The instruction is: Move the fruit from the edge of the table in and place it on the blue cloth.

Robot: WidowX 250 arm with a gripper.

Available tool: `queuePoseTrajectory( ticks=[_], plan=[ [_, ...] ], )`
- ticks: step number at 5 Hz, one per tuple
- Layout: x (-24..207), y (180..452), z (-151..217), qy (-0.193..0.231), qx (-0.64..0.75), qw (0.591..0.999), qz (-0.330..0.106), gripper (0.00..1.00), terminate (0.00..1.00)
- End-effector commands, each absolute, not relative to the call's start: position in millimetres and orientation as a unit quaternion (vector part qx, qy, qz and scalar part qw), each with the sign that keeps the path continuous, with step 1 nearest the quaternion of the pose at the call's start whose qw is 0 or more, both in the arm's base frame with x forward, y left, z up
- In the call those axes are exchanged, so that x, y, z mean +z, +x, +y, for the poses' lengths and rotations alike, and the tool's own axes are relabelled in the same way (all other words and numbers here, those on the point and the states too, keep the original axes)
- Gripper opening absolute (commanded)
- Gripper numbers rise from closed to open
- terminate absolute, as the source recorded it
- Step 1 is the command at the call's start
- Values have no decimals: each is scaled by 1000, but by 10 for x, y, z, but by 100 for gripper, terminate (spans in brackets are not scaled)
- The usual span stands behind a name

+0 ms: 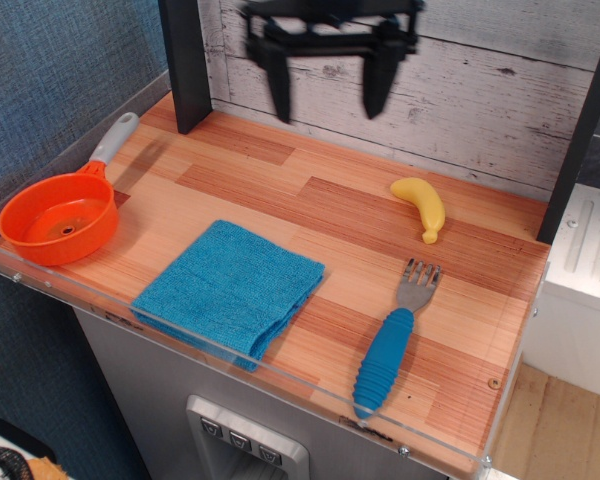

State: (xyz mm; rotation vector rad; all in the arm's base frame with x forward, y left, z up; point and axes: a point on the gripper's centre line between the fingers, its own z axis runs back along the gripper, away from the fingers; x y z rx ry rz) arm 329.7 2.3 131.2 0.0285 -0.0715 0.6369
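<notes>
Fingers of your gripper [326, 95] hung spread and empty at twelve o'clock, not yet over the fruit [421, 206] at two o'clock on the worktop [280, 190]; the blue cloth [230, 287] waited at seven o'clock.

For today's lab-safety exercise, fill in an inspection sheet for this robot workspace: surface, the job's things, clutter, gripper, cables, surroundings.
Surface: wood-pattern table with a clear rim, dry and flat.
Job's things: yellow banana lies near the back right edge, untouched; blue cloth lies folded at the front, nothing on it.
Clutter: orange pan at the left edge; blue-handled fork at the front right, apart from the banana.
Gripper: gripper hangs high over the back of the table, fingers spread, holding nothing.
Cables: nothing seen.
Surroundings: whitewashed plank wall behind; blue textured panel at left.
</notes>
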Motion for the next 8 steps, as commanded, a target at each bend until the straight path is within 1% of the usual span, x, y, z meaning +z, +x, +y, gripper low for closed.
queuePoseTrajectory(
  ticks=[1,2,3,4,5,6,7,8],
  plan=[
    [1141,3867,-325,-6,280,957,-75,100,0],
    [925,3959,-367,6,273,960,-63,100,0],
    [790,4034,-403,8,272,960,-66,100,0],
    [704,4067,-407,-4,274,960,-65,100,0],
    [601,4065,-329,-10,284,957,-57,100,0],
    [436,4070,-333,-3,281,959,-40,100,0],
    [332,4042,-364,6,275,961,-33,100,0],
    [292,4041,-372,8,275,961,-29,100,0]
  ],
)
